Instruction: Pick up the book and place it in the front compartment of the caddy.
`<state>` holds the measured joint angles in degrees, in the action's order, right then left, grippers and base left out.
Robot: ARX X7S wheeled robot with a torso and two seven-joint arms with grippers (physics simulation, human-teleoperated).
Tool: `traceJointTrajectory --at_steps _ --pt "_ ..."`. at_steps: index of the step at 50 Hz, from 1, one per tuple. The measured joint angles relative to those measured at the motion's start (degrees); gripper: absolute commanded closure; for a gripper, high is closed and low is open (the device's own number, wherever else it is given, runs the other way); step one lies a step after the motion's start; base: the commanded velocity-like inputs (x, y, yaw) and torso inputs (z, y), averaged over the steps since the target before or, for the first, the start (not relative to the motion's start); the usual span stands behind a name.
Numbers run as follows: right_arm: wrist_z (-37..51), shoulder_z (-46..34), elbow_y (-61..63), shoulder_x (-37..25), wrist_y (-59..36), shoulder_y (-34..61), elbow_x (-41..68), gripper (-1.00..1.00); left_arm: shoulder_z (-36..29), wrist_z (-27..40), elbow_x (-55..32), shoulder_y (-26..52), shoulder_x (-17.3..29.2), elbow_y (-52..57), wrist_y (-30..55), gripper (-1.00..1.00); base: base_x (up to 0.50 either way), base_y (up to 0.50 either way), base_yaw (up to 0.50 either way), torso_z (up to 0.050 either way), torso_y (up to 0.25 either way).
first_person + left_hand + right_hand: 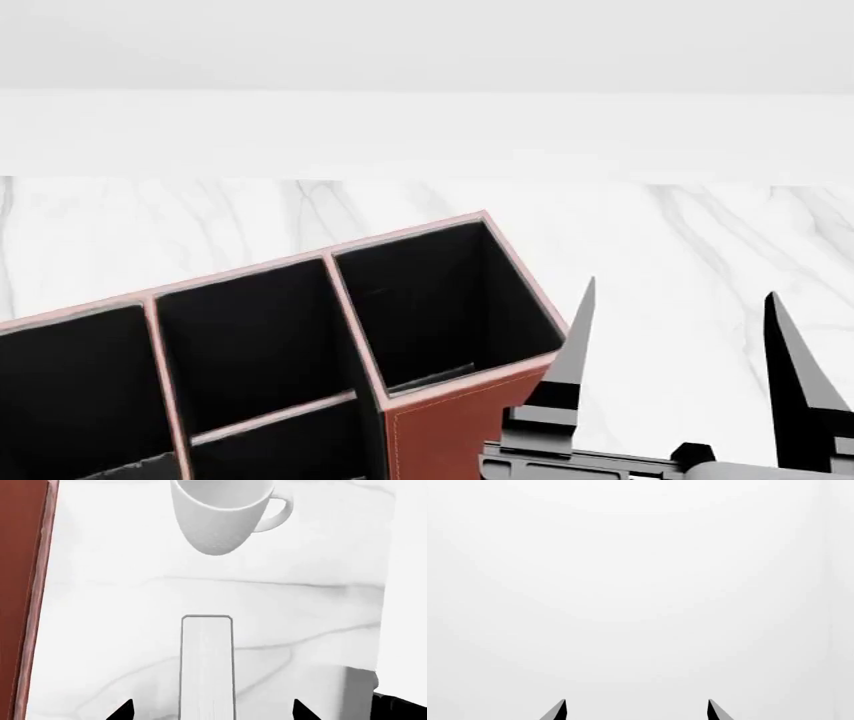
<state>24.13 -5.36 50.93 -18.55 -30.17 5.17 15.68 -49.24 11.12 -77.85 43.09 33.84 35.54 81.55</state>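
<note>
The book (208,670) shows its white page edge with thin dark covers, standing on the marble between the fingers of my left gripper (210,711). That gripper is open, with a wide gap between each black fingertip (124,711) and the book. The caddy (441,425) is reddish-brown with black lining and pale pink rims; its wall (20,590) runs beside the book. The front compartment (254,345) is the cell below a low divider. My right gripper (681,310) is open and empty beside the caddy's tall corner cell, and my right gripper (636,710) faces plain white. In the head view the book is hidden.
A white mug (223,512) stands on the marble tabletop (320,605) beyond the book, handle pointing away from the caddy. A white wall (427,60) rises behind the table. A dark part of the robot (400,705) shows at the frame's corner.
</note>
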Motion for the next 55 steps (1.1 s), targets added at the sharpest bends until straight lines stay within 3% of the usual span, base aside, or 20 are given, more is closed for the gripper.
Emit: traceJointTrajectory --at_steps 20,21,40,55 --pt "0.71 -0.39 0.20 -0.60 -0.14 0.17 0.38 -1.00 -5.72 1.77 2.09 -1.30 -0.61 -3.42 0.88 -1.00 0.00 0.00 0.00 0.000 0.000" --pt "0.74 -0.41 0.21 -0.63 -0.15 0.17 0.40 -1.00 -5.97 1.70 2.27 -1.29 -0.60 -3.50 0.80 1.00 0.00 0.00 0.00 0.000 0.000" --pt "1.30 -0.88 0.11 -1.15 0.10 0.21 0.59 -1.00 -9.53 -0.30 6.12 0.63 0.69 -2.35 -0.63 1.00 0.00 0.00 0.00 0.000 0.000" --pt "1.76 -1.03 0.16 -1.53 0.04 0.35 0.97 -1.00 -8.40 0.05 1.56 3.18 2.18 -0.24 -1.00 1.00 0.00 0.00 0.00 0.000 0.000"
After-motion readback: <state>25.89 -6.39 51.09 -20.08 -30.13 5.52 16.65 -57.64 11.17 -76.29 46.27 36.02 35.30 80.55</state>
